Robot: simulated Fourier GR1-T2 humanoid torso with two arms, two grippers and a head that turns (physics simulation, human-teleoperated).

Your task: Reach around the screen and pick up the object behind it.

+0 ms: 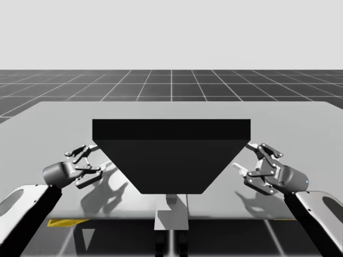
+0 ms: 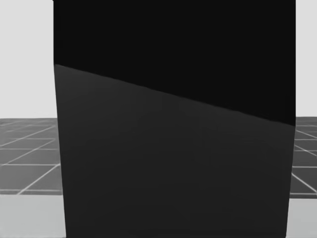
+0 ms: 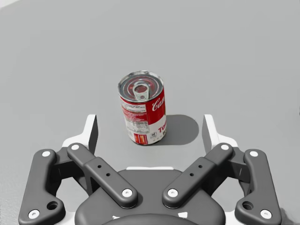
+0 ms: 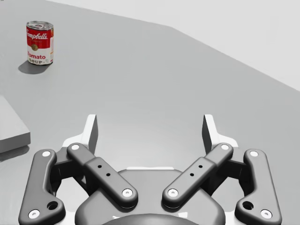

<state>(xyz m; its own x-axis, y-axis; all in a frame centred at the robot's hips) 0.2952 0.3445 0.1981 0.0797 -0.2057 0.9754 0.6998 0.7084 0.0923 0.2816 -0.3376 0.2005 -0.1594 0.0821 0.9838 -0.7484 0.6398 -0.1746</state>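
A red-and-white can [image 3: 142,108] with a silver lid stands upright on the grey table, just ahead of my left gripper [image 3: 150,127]. That gripper is open, and neither of its fingers [image 3: 91,133] touches the can. From my right gripper [image 4: 150,129], also open and empty, the can [image 4: 40,43] stands far ahead and off to the side. In the high view the black screen [image 1: 171,152] hides the can; my left gripper [image 1: 92,162] is at its left edge and my right gripper [image 1: 247,159] at its right edge.
The black screen [image 2: 173,148] blocks most of the head view. It stands on a grey base [image 1: 171,206] at the front of the table [image 1: 64,118]; a corner of a grey slab [image 4: 11,129] lies beside my right gripper. A dark tiled floor lies beyond the table.
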